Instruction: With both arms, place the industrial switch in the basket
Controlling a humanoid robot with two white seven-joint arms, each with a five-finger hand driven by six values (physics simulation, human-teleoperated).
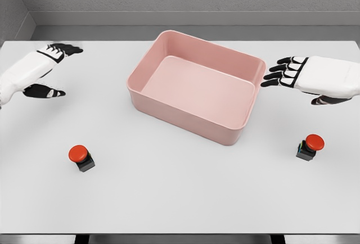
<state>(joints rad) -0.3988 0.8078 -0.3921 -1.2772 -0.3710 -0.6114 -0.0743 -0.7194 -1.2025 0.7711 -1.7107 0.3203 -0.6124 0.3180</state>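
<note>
Two industrial switches on a white table [180, 199] — each a red mushroom button on a small dark base. One switch [81, 157] low on the left side, upright, well apart from everything else. The other switch [309, 146] low on the right, also upright, below the right hand and clear of it.

Between them and farther back, a pink basket [225, 131] — rectangular, rounded corners, turned at an angle to the table edge, nothing inside. Neither switch touching it; both well outside its walls.

Left hand [48, 69] at the far left, near the table's back corner, white forearm entering from the left edge. Dark fingers spread, thumb held apart below the others, holding nothing. Well apart from the left switch, which sits nearer the front edge.

Right hand [306, 78] at the far right, level with the basket's right corner and just beside it, not touching. Fingers extended toward the basket, relaxed and wide, thumb lower toward the right edge, holding nothing.

Grey wall and floor strip behind the table.
</note>
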